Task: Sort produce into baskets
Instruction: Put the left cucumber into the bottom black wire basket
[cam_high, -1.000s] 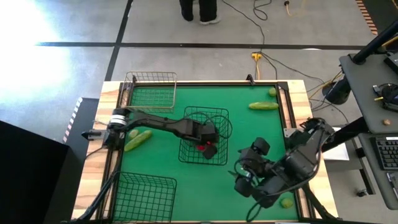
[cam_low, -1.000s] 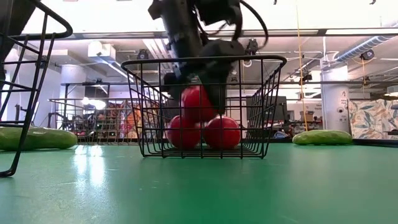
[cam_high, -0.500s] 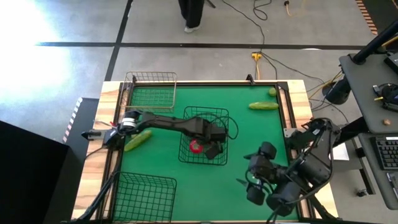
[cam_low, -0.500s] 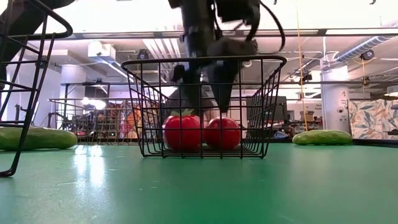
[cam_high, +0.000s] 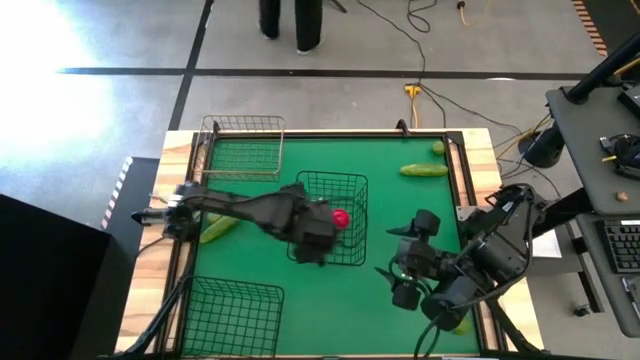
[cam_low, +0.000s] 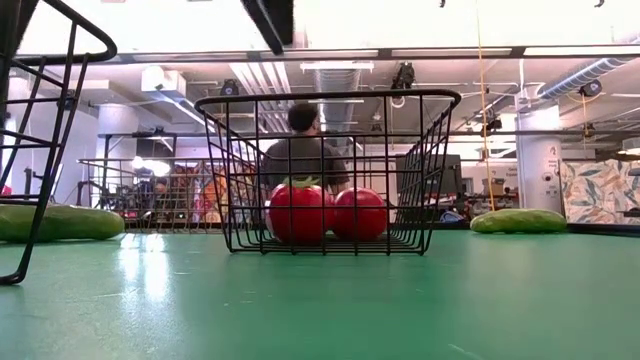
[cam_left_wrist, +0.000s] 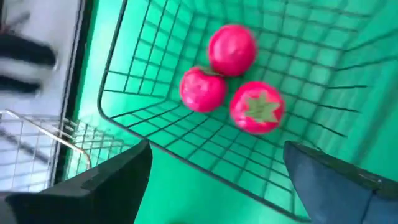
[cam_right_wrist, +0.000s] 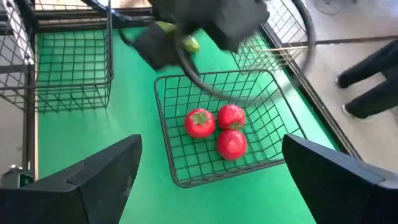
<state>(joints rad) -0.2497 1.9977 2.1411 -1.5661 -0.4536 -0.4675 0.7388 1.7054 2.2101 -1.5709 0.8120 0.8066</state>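
Three red tomatoes (cam_left_wrist: 231, 50) lie on the floor of the middle black wire basket (cam_high: 345, 185); two of them show in the low view (cam_low: 298, 213). My left gripper (cam_high: 316, 244) is open and empty, above the basket's near left corner. My right gripper (cam_high: 400, 285) is open and empty, above the mat to the right of the basket. One cucumber (cam_high: 219, 228) lies on the mat at the left, and another cucumber (cam_high: 424, 170) lies at the far right with a lime (cam_high: 438, 148) beside it.
A paler wire basket (cam_high: 243, 128) stands at the far left corner and a black wire basket (cam_high: 236, 315) at the near left. A lime (cam_right_wrist: 189, 43) lies by the left cucumber. A person (cam_high: 292, 18) stands beyond the table's far edge.
My left gripper has opened and let go of a tomato inside the middle basket; the tomato has dropped to the basket floor beside the other two. The gripper has then risen out of the basket and drawn back a little toward the table's left edge.
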